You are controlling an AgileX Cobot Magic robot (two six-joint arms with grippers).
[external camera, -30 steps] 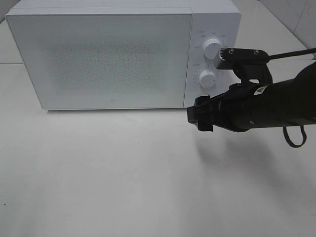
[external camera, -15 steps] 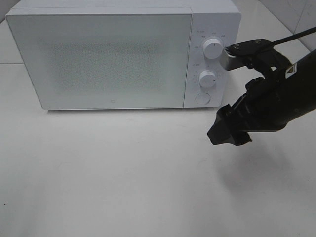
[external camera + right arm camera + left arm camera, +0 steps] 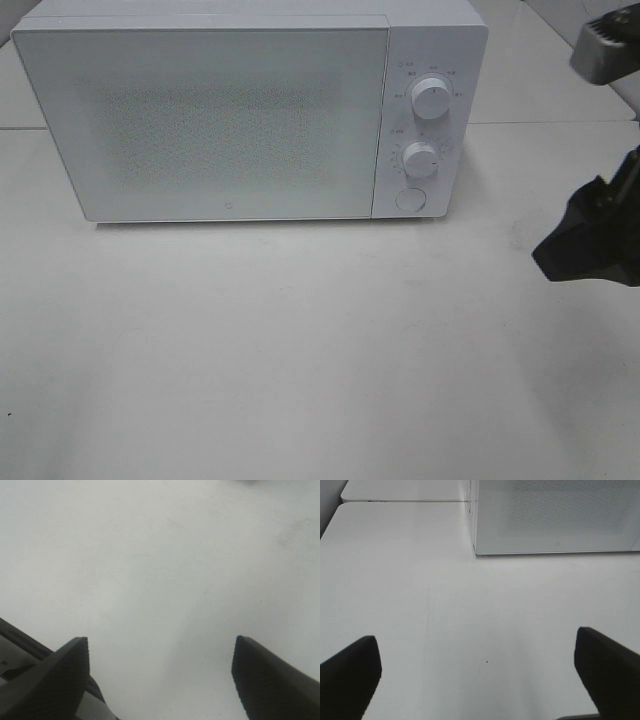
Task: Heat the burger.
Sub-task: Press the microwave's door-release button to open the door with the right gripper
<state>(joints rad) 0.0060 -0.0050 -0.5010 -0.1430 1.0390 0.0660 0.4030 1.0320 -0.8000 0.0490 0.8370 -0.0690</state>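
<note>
Hovering agape and empty, your left claw [image 3: 476,645] and right claw [image 3: 160,647] have nothing to hold: the microwave [image 3: 230,120] ahead of the left claw stands shut, burger presumably inside.

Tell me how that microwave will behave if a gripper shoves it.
The microwave is a wide, low box sitting flat on the table, so it probably slides rather than tips. It looks bulky, likely heavy. Its smooth door offers little grip.

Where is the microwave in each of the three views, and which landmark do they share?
Exterior high: microwave at upper left and centre, closed.
Left wrist: only part of its door, far across the table.
Right wrist: not in it.
Shared landmark: the white table.
</note>
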